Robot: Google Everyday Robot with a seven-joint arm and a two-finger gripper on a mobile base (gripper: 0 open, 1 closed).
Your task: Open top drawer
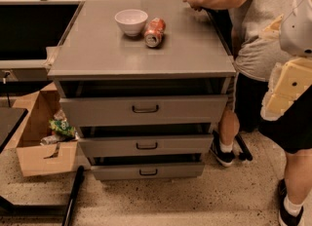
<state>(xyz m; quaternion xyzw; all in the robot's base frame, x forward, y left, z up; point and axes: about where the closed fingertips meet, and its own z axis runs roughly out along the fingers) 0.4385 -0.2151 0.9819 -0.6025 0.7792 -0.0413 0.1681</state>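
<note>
The top drawer (97,110) is the tallest of three grey metal drawers in a grey cabinet. A dark wire pull handle (145,108) sits at the centre of its front. It stands pulled out a little, with a dark gap above it under the cabinet top (97,49). My gripper (280,96), cream-coloured below a white arm part (298,25), hangs at the right edge of the view. It is to the right of the cabinet, well above the top drawer's height, and clear of the handle. It holds nothing that I can see.
The middle drawer (107,147) and bottom drawer (112,172) also stick out slightly. A white bowl (131,21) and a tipped red can (154,32) sit on the cabinet top. A person (253,49) stands at the right. An open cardboard box (41,159) stands at the left. A black bar (73,196) lies on the floor.
</note>
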